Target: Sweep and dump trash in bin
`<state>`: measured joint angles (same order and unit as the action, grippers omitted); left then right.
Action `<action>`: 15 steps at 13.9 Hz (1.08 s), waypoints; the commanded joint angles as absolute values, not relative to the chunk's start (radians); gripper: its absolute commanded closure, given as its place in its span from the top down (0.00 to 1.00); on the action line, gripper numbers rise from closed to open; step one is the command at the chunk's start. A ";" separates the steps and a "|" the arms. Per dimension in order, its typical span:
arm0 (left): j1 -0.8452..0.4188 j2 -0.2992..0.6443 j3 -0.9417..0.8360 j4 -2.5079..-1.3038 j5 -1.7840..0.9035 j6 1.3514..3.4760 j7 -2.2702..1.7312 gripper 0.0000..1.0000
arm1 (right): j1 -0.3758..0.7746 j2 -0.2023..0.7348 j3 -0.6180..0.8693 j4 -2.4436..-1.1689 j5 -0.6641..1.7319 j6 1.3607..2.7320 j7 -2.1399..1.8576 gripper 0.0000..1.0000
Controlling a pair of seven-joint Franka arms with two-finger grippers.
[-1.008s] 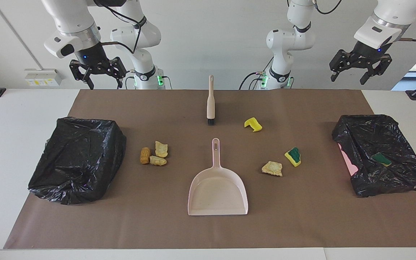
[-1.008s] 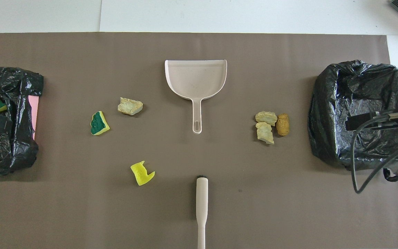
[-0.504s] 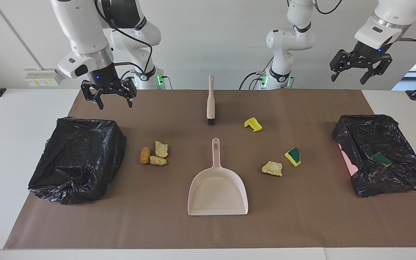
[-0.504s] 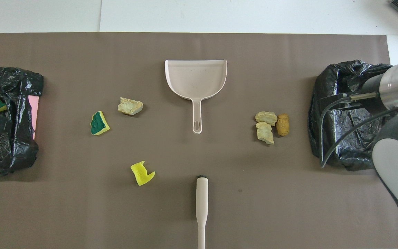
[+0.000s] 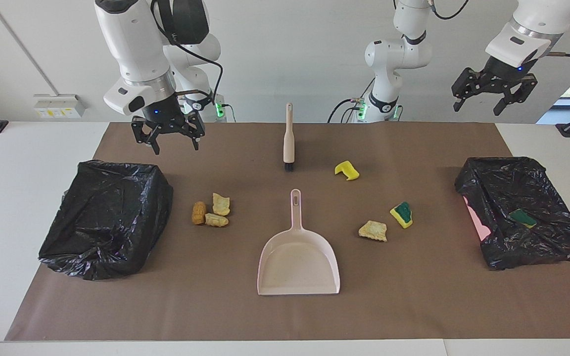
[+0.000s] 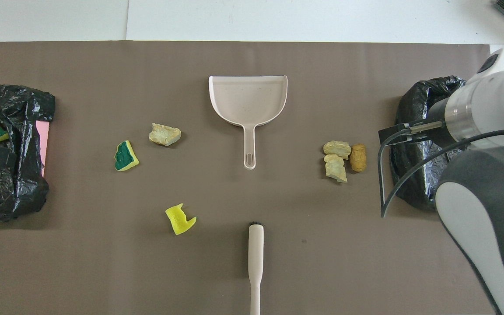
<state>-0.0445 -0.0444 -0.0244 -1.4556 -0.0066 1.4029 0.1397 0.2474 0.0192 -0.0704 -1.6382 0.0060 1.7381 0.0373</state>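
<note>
Trash lies loose on the brown mat. Three tan and orange-brown chunks (image 5: 211, 212) (image 6: 344, 159) sit close together between the dustpan's handle and the bin (image 5: 107, 217) (image 6: 414, 131) at the right arm's end. A yellow sponge (image 5: 347, 170) (image 6: 180, 218), a green-faced sponge (image 5: 402, 214) (image 6: 126, 156) and a beige chunk (image 5: 373, 231) (image 6: 164, 134) lie toward the left arm's end. My right gripper (image 5: 176, 147) hangs open and empty high over that bin's inner edge. My left gripper (image 5: 483, 106) waits open, high over its own end.
A pale pink dustpan (image 5: 299, 257) (image 6: 247, 100) lies mid-mat, handle toward the robots. A beige hand brush (image 5: 288, 138) (image 6: 255, 258) lies nearer the robots, bristles toward the dustpan. A second black-bagged bin (image 5: 522, 212) (image 6: 11, 148) at the left arm's end holds a green-faced sponge (image 5: 522, 217).
My right arm has come down and swung toward the table's middle, its gripper still high above the table. The left arm and all the objects have stayed put.
</note>
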 commanded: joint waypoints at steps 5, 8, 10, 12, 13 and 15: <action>-0.142 -0.179 -0.054 -1.664 -0.034 1.445 0.045 1.00 | 0.241 0.003 -0.064 -1.667 0.020 1.733 0.051 1.00; -0.286 -0.259 -0.054 -1.828 -0.075 1.520 -0.079 1.00 | 0.241 0.000 -0.064 -1.674 0.021 1.735 0.048 1.00; -0.386 -0.307 -0.055 -1.949 -0.087 1.606 -0.171 1.00 | 0.242 0.009 -0.063 -1.674 0.020 1.729 0.052 1.00; -0.522 -0.311 -0.055 -2.046 -0.087 1.685 -0.294 1.00 | 0.256 0.032 -0.063 -1.658 0.012 1.735 0.054 1.00; -0.573 -0.311 -0.055 -2.098 -0.090 1.739 -0.348 1.00 | 0.258 0.060 -0.063 -1.632 0.012 1.744 0.057 1.00; -0.677 -0.310 -0.058 -2.175 -0.119 1.831 -0.450 1.00 | 0.300 0.133 -0.063 -1.579 0.011 1.743 0.153 1.00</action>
